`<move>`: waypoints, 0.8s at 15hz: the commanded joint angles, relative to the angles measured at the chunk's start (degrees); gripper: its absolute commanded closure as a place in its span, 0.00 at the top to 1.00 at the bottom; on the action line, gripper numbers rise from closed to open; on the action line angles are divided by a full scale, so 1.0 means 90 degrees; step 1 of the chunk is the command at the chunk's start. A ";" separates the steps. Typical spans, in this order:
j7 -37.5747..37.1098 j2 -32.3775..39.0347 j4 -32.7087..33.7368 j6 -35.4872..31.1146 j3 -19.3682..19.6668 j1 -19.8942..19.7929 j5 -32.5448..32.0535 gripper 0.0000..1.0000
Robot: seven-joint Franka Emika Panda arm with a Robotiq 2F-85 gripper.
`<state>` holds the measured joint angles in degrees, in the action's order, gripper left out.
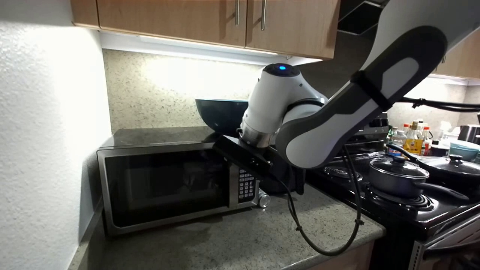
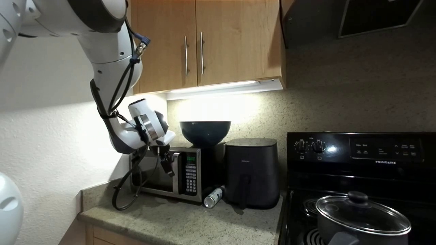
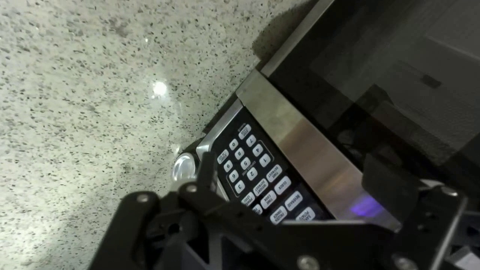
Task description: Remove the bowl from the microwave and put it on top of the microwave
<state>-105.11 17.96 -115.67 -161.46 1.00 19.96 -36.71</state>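
Resting upright atop the microwave point(image 1: 168, 187), towards one end: the bowl point(image 2: 205, 133). Jaws spread wide, gripping nothing, before button panel point(image 3: 262, 172) and handle point(image 3: 305, 144). Placing seems done; I'd back straight off without hooking the handle, arm point(image 1: 337, 120) clear of the bowl.

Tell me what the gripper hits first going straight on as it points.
The gripper would probably meet the microwave, around the silver strip or keypad seen between the open fingers; depth is unclear.
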 commanded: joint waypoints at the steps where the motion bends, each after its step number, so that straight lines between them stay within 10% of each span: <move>1: -0.0633 0.0117 0.0264 0.0016 0.0330 0.0174 -0.0299 1.00; 12: -0.0269 0.0021 0.0021 0.0021 0.0125 0.0146 -0.0034 1.00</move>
<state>-107.52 18.15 -115.48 -161.27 2.12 21.27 -37.01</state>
